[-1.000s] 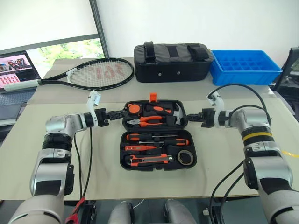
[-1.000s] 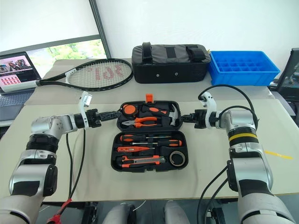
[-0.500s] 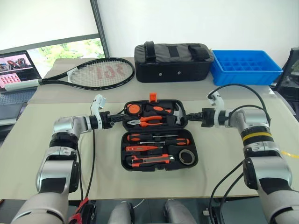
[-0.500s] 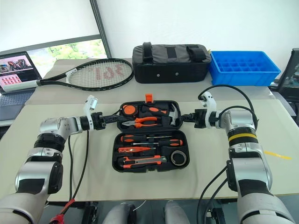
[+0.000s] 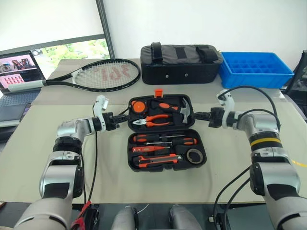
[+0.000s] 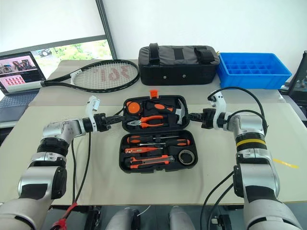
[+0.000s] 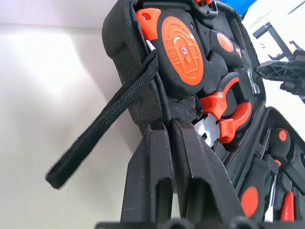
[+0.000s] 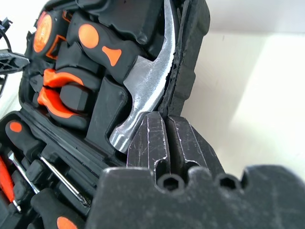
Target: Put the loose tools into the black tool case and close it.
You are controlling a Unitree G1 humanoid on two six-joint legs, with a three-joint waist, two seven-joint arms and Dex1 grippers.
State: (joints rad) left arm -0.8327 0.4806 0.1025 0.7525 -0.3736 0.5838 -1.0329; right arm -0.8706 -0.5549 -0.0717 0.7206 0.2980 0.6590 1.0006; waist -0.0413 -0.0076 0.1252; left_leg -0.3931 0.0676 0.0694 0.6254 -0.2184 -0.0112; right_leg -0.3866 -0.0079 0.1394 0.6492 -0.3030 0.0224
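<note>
Beige table (image 5: 43, 158) under a white wall, window at the far left. Landmark: the black tool case (image 5: 165, 134), open in the middle of the table.

Near half of the case, flat on the table: two black-and-orange screwdrivers (image 5: 165, 140) in the row nearest the hinge, a small orange screwdriver (image 5: 152, 149) below them, an orange-black utility knife (image 5: 156, 160) along the near edge, a dark tape roll (image 5: 194, 155) at the near right corner. All sit in their slots.

Far half, the lid, tilted up off the table: round orange-faced tape measure (image 7: 183, 50) at its left end, orange-handled pliers (image 5: 154, 120) in the middle, hammer (image 8: 143, 90) at its right end. Orange latch (image 5: 158, 92) on the lid's far rim. A black cord loop (image 7: 102, 119) hangs off the lid's left side.

Left gripper (image 7: 170, 125) at the lid's left edge, fingers pressed together, pinching the rim. Right gripper (image 8: 166, 123) at the lid's right edge, fingers likewise pressed together on the rim just beside the hammer head.

Beyond the case: tennis racket (image 5: 93, 75) to the far left, black fabric bag (image 5: 181, 63) straight behind, blue plastic tray (image 5: 256, 68) to the far right. Laptop (image 5: 19, 72) at the table's far left edge, past the racket handle.
</note>
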